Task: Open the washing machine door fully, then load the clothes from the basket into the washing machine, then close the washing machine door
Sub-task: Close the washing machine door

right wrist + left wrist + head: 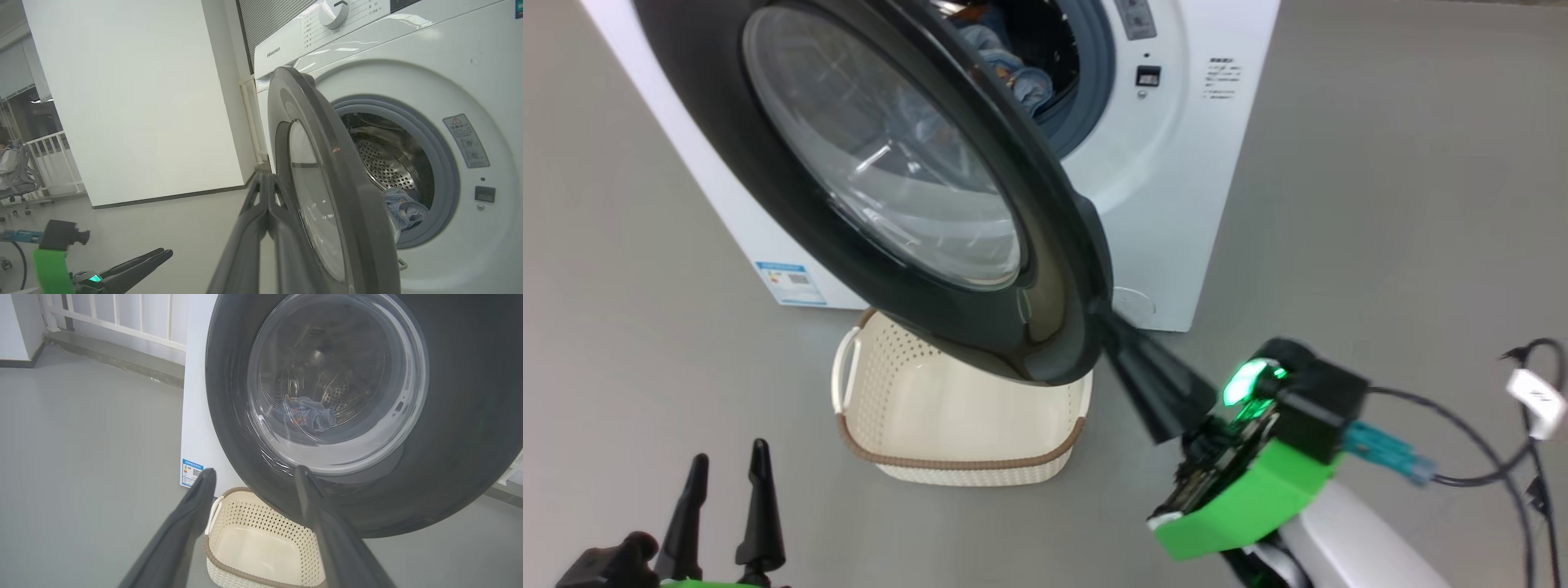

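Floor [1380,204]: we see smooth grey, with everything standing on it.
Washing machine [1176,204]: a white front-loader. Its grey-gasketed drum mouth is uncovered, and in the right wrist view we can look into the perforated steel drum.
Washing machine door [980,327]: we find it part-way open, swung out at an angle to the machine's front. Its black ring and bulging glass face us and hang over the basket.
Basket [980,474]: cream with a brown rim, it sits on the floor just before the machine, partly under the door's lower edge.
Right gripper [1119,343]: its jaws are pressed together with nothing between them. The tips meet the outer rim of the door at its lower edge; from the right wrist view we see them laid against the door's outer face.
Left gripper [729,454]: its jaws are spread wide and carry nothing. It is low and well apart from the door, pointing toward the basket.
Clothes [1013,73]: a light blue bundle lies inside the drum near the gasket's lower lip.
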### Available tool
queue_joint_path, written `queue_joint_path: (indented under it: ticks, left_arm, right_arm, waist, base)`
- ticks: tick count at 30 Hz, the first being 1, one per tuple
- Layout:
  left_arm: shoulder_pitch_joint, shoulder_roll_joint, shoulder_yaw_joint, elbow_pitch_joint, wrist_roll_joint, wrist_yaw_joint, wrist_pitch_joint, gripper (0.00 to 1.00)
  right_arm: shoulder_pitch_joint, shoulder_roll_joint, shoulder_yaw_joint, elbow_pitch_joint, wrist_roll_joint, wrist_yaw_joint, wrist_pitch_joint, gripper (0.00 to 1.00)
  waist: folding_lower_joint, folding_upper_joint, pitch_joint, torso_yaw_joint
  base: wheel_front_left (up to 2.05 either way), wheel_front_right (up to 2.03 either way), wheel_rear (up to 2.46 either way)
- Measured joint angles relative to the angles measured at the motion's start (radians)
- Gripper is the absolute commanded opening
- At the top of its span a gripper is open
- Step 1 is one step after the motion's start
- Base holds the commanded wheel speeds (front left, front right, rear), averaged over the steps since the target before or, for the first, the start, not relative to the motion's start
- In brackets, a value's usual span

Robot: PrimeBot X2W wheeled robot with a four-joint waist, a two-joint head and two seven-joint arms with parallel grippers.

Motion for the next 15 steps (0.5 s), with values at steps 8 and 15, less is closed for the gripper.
queue_joint_path:
  ticks: [8, 15]
  left_arm:
    - [-0.004, -0.013, -0.024, 0.002, 0.0, 0.0, 0.0, 1.0]
    - [-0.046, -0.018, -0.05, 0.019, 0.0, 0.0, 0.0, 1.0]
  right_arm:
    - [-0.039, -0.004, 0.099, 0.186, 0.039, 0.0, 0.0, 0.0]
    - [-0.114, -0.004, 0.125, 0.33, 0.056, 0.0, 0.0, 0.0]
  waist:
    - [0.0, 0.0, 0.032, 0.038]
    - [0.0, 0.0, 0.088, 0.068]
  base:
    - [0.0, 0.0, 0.0]
    - [0.0, 0.0, 0.0]
